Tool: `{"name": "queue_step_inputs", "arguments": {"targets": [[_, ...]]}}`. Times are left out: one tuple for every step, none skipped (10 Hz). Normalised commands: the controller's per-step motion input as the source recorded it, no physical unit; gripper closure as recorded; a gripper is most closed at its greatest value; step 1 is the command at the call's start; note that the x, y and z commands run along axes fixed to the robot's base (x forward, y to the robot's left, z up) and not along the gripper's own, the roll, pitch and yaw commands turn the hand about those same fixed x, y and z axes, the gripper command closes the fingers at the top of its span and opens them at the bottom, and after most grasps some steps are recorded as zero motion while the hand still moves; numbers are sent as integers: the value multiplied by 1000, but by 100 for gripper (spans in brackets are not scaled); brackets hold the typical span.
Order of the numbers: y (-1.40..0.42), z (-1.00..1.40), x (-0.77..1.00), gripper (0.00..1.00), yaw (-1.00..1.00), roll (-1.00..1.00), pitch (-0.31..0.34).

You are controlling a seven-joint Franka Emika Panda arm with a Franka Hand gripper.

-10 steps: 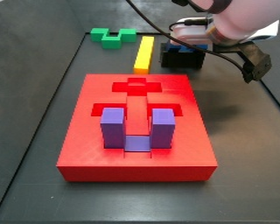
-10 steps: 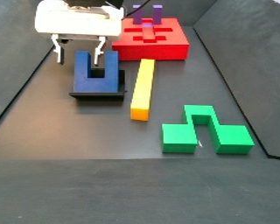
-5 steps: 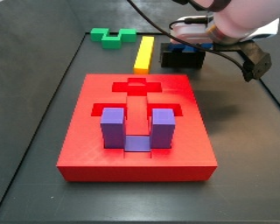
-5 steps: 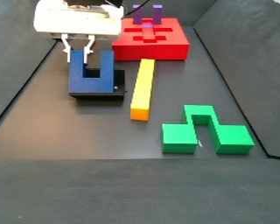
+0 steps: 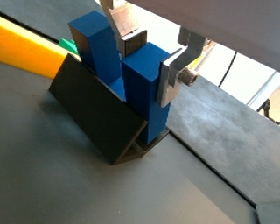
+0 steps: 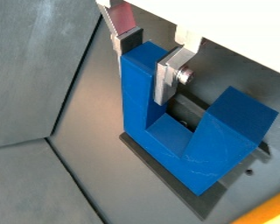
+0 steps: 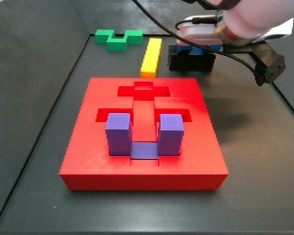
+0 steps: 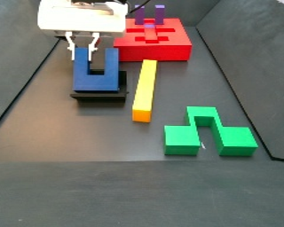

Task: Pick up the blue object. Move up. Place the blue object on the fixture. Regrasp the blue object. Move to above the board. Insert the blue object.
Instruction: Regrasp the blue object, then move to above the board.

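On the dark tabletop's far side by the board [image 8: 153, 40], the blue object [image 8: 96, 68] leans on the fixture [image 8: 99, 91], gripper [image 8: 82, 42] jaws narrowly straddling one prong, and an off-centre pinch could tip it.

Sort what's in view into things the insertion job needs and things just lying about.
Job:
blue object, leaning on the fixture
gripper, fingers astride one prong of it
board

Lying about:
yellow bar
green block
purple block, seated in the board
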Motion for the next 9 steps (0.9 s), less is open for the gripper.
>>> {"name": "queue_step_inputs", "arguments": {"targets": [[0, 0, 0, 100, 0, 0, 0], [0, 0, 0, 100, 0, 0, 0], [0, 0, 0, 100, 0, 0, 0], [0, 0, 0, 100, 0, 0, 0], [0, 0, 0, 100, 0, 0, 0], [0, 0, 0, 100, 0, 0, 0], [0, 0, 0, 100, 0, 0, 0], [0, 1400, 0, 100, 0, 0, 0], [-32, 1400, -30, 100, -34, 17, 31]]}}
